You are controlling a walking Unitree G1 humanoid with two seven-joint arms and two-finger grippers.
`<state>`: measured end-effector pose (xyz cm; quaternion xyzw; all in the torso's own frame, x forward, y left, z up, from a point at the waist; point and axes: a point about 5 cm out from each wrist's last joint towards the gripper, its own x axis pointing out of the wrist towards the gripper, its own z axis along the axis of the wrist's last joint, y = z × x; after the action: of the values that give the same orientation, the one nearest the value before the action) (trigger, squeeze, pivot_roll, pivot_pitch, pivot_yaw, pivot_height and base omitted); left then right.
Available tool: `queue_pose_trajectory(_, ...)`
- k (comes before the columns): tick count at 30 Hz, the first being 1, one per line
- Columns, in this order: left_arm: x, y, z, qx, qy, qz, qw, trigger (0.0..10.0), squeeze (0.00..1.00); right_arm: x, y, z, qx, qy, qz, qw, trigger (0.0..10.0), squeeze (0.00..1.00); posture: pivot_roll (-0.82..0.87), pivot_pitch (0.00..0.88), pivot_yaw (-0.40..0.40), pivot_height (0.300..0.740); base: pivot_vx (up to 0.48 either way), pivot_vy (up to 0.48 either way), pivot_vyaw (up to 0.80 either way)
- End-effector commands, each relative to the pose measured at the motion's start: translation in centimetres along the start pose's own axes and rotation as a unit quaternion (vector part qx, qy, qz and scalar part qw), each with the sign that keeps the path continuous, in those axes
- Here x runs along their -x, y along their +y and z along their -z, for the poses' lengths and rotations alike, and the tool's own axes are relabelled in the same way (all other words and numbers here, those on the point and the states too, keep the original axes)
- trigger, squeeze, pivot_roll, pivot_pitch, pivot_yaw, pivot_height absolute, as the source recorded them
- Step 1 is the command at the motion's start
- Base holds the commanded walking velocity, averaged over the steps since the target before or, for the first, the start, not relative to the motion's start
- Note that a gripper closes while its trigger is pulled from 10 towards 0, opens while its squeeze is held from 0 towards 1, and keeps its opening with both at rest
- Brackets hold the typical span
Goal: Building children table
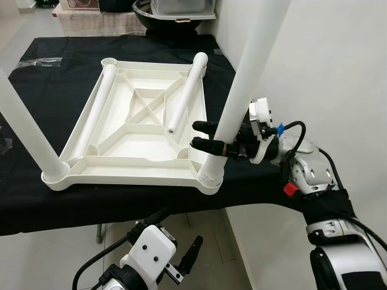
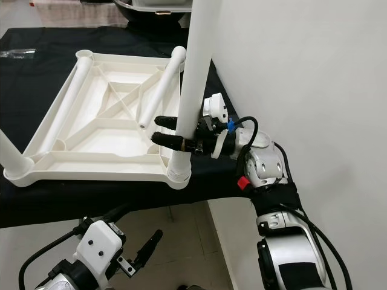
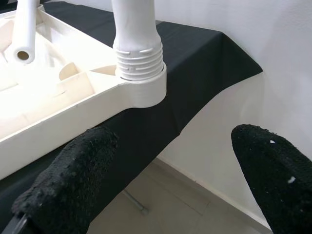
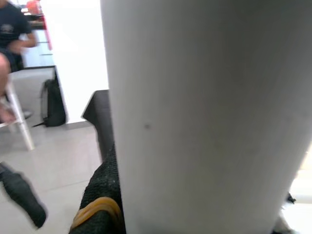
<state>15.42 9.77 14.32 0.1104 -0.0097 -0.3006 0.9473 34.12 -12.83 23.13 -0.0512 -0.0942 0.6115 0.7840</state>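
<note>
A white plastic table top (image 1: 121, 164) lies upside down on a black-covered table (image 1: 48, 66). One white leg (image 1: 248, 72) stands upright in the near right corner socket (image 1: 210, 175), its threaded end (image 3: 139, 56) seated there. My right gripper (image 1: 195, 134) is shut on this leg just above the socket, one finger on each side. Another leg (image 1: 30, 133) stands in the near left corner. Two more legs (image 1: 100, 103) (image 1: 187, 93) lie inside the top. My left gripper (image 3: 170, 161) hangs open in front of the table's front edge, facing the right corner socket.
A white wall (image 1: 326, 60) stands close on the right, behind the held leg. A metal bowl and a grey bin (image 1: 175, 12) sit at the back. A person (image 4: 9, 29) sits on a white chair far off in the right wrist view.
</note>
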Motion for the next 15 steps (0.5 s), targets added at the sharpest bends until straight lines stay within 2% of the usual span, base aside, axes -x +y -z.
queue_pose_trajectory(1, 0.1, -0.13, 0.57, 0.005, 0.012, 0.004, 1.0, 10.0, 0.0, -0.45, 0.32, 1.52, -0.021, 0.03, 0.03, 0.999, 10.0, 0.0, 0.14, 0.143, -0.1, 0.74, 0.0, 0.0, 0.0)
queue_pose_trajectory(6, 0.01, -0.15, 0.62, 0.003, 0.011, 0.005, 1.0, 10.0, 0.0, -1.21, 0.02, 2.0, -0.05, 0.026, 0.106, 0.993, 10.0, 0.0, 0.14, 0.135, -0.103, 0.74, 0.0, 0.0, 0.0)
queue_pose_trajectory(10, -0.06, -0.16, 0.58, 0.002, 0.009, 0.005, 1.0, 10.0, 0.0, -1.26, 0.55, 2.28, -0.041, 0.037, 0.124, 0.991, 10.0, 0.0, 0.14, 0.132, -0.103, 0.74, 0.0, 0.0, 0.0)
queue_pose_trajectory(11, -0.09, -0.11, 0.59, 0.001, 0.009, 0.004, 1.0, 10.0, 0.0, -1.25, 0.58, 2.36, -0.04, 0.039, 0.15, 0.987, 10.0, 0.0, 0.14, 0.134, -0.104, 0.74, 0.0, 0.0, 0.0)
queue_pose_trajectory(13, -0.09, -0.11, 0.59, 0.001, 0.009, 0.004, 1.0, 10.0, 0.0, -1.25, 0.58, 2.36, -0.04, 0.039, 0.15, 0.987, 10.0, 0.0, 0.14, 0.134, -0.104, 0.74, 0.0, 0.0, 0.0)
queue_pose_trajectory(14, -0.13, -0.01, 0.58, 0.001, 0.008, 0.002, 1.0, 10.0, 0.0, -1.36, 0.52, 2.32, -0.045, 0.041, 0.182, 0.981, 10.0, 0.0, 0.13, 0.135, -0.103, 0.74, 0.0, 0.0, 0.0)
queue_pose_trajectory(15, -0.13, -0.01, 0.58, 0.001, 0.008, 0.002, 1.0, 10.0, 0.0, -1.36, 0.52, 2.32, -0.045, 0.041, 0.182, 0.981, 10.0, 0.0, 0.13, 0.135, -0.103, 0.74, 0.0, 0.0, 0.0)
